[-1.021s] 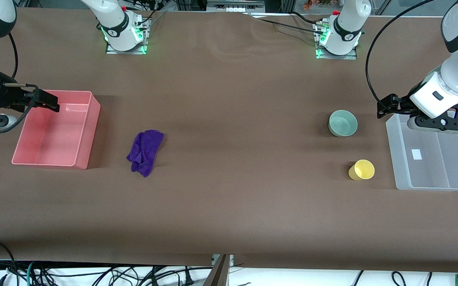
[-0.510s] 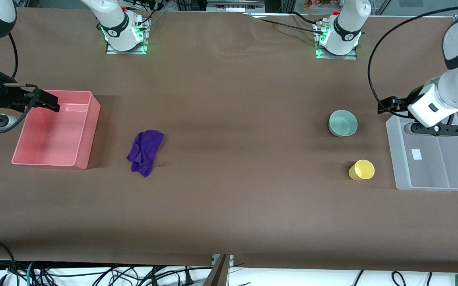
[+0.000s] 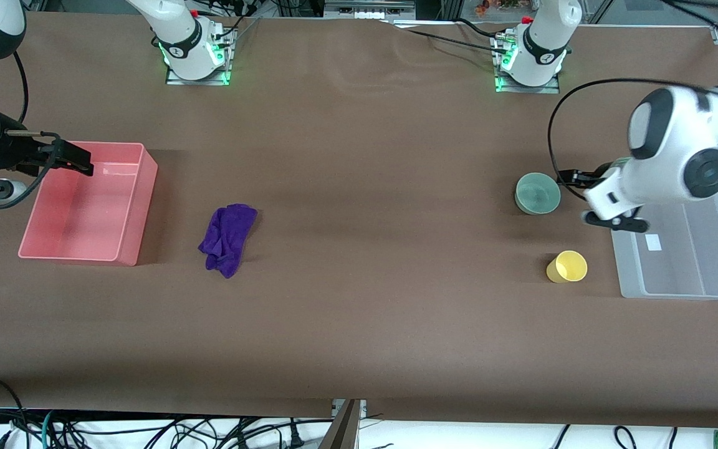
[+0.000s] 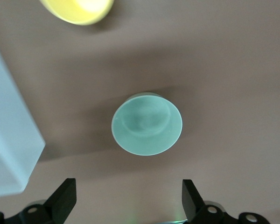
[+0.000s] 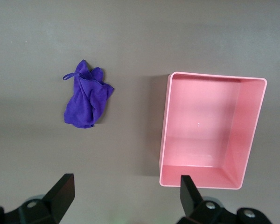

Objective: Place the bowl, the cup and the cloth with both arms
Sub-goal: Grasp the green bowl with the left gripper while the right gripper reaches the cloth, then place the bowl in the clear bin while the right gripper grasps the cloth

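Left gripper (image 4: 126, 200) held over table beside bowl (image 3: 538, 193), fingers spread — judged lined up for grasp. Right gripper (image 5: 123, 196) spread, parked over pink bin (image 3: 88, 202) — waiting; cloth (image 3: 228, 238) untouched.

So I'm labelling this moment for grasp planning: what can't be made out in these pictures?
- Left tool: partly hidden by its own wrist in the front view; fingers show there and in the left wrist view.
- Cup: cut off by the frame edge in the left wrist view.
- Clear bin: one end hidden by the left arm in the front view.
- Right tool: finger gap unreadable side-on in the front view.
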{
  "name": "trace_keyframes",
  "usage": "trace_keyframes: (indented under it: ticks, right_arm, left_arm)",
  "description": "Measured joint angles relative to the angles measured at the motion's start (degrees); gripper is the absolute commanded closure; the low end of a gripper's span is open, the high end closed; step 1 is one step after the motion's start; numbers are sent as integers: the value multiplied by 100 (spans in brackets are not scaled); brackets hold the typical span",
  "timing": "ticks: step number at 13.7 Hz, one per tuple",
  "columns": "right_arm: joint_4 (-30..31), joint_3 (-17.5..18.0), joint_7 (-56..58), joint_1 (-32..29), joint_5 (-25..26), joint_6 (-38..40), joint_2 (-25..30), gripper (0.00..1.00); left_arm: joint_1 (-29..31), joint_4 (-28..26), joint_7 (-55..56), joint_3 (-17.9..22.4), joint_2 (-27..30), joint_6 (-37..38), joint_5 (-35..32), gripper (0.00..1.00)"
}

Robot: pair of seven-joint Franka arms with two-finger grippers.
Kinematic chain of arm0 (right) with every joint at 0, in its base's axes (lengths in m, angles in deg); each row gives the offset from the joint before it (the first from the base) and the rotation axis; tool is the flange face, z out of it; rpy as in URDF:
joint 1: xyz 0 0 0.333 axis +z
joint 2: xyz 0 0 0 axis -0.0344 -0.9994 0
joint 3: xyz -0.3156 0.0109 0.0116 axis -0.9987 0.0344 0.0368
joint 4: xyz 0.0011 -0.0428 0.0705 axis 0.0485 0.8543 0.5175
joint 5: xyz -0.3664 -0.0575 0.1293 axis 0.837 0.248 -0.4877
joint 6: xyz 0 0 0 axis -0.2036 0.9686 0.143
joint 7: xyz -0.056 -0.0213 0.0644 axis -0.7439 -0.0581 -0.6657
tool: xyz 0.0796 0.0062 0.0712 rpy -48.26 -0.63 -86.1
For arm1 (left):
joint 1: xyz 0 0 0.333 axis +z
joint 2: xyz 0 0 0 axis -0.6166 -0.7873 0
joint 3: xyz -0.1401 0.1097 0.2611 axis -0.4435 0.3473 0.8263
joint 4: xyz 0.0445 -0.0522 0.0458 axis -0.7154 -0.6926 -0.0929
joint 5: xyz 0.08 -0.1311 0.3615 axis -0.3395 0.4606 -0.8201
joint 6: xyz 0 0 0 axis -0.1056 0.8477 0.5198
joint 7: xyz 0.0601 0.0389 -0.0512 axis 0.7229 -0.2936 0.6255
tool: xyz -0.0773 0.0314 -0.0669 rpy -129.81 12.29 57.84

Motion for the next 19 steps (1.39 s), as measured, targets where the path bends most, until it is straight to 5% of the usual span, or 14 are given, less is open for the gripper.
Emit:
trace_keyframes:
  ticks: [7, 8, 9, 11, 15, 19]
  right_arm:
    - [150, 13, 0, 2, 0, -251, -105, 0]
    - [351, 40, 0, 8, 0, -526, -143, 0]
    - [625, 66, 0, 17, 0, -866, -187, 0]
    - [1288, 96, -3, 34, 0, -1669, -373, 0]
    - [2320, 98, -27, 61, 0, -3270, -932, 0]
    - [2451, 111, -206, 245, -28, -3911, -1372, 0]
  left_arm:
    - [18, -2189, -872, -1, -274, -3504, -5, 6]
    - [19, -2227, -988, -1, -282, -3559, -6, 21]
    - [23, -2224, -1089, 2, -281, -3573, -6, 64]
    - [34, -2223, -1199, 5, -281, -3589, -6, 100]
    - [47, -2208, -1228, 6, -286, -3640, -6, 100]
    - [56, -2048, -1269, 19, -258, -3575, -6, 100]
